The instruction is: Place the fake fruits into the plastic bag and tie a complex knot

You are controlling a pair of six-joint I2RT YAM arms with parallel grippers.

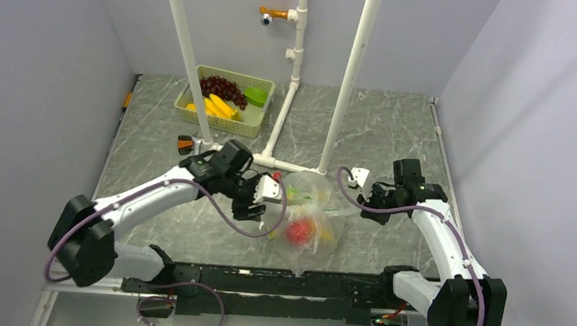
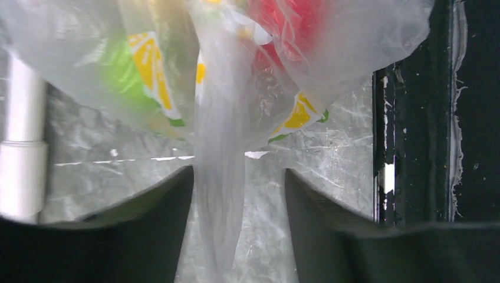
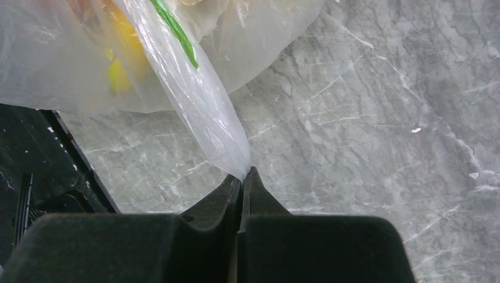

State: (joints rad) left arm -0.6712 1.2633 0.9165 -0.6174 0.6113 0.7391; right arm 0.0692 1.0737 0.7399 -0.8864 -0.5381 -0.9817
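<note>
The plastic bag [image 1: 320, 212] sits on the grey marbled counter [image 1: 397, 133], close to the middle of its near edge and just behind the black rail [image 1: 261, 279] that runs along that edge. Through the clear film a red fruit [image 1: 299, 231] shows (the brightest thing seen from above). The yellow and green shapes beside it are too veiled to name from there.

The left end effector [image 1: 258, 207] is at the bag's left side and the right end effector [image 1: 355, 190] at its right side, with both arms bent inward from the near corners.

Seen from its own wrist, the left end effector [image 2: 239, 174] stands spread. A twisted strand [image 2: 219, 194] of the bag's film hangs between its fingers [image 2: 159, 236], lying against the finger on the left of that view and apart from the other, so it pinches nothing. Behind the strand the bag bulges with the red fruit [image 2: 289, 23] and a green fruit [image 2: 118, 68].

The right end effector [image 3: 243, 177] is pressed together on the very tip of another drawn-out tail of film [image 3: 194, 100]. This tail runs straight up and leftward to the bag's body, where a yellow fruit [image 3: 118, 73] shows blurred.

In the far left corner of the counter stands a pale green basket [image 1: 220, 126]. It holds dark grapes [image 1: 223, 89], yellow bananas [image 1: 216, 107] and a green piece [image 1: 256, 96] (so not everything is in the bag). White pipes [image 1: 351, 74] rise from the counter behind the bag.
</note>
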